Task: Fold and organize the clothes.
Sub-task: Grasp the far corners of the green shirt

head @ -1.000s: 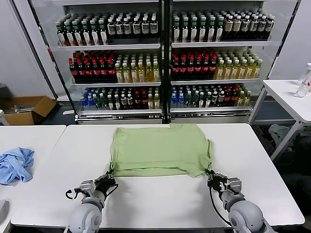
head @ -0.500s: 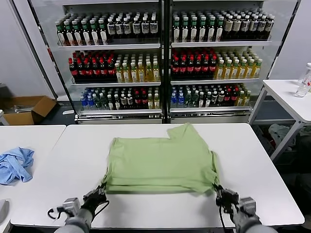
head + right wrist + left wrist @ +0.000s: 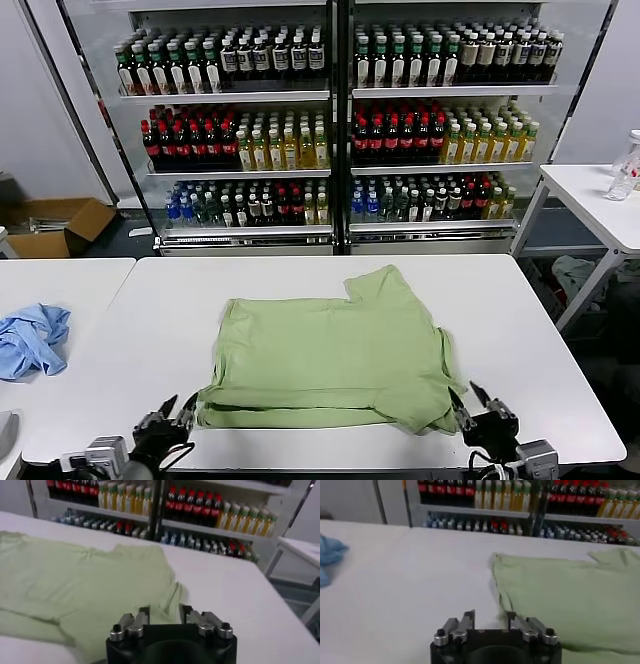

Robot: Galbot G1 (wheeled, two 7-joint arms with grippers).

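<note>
On the table (image 3: 530, 330), folded green shirt (image 3: 330, 350), rumpled edges

the green shirt (image 3: 330, 360) lies flat over the middle of the white tabletop (image 3: 520, 330), its near edge just beside the tabletop's near edge. bare tabletop runs to the left of the shirt, to its right, and in a band behind it up to the far edge. the left pincer (image 3: 170, 418) sits just off the shirt's near left corner, fingers apart; the right pincer (image 3: 480, 412) just off its near right corner, fingers apart. beyond the shirt stands a bottle-filled cooler (image 3: 330, 120). left of the shirt, on a separate tabletop, lies a blue cloth (image 3: 30, 340).
</note>
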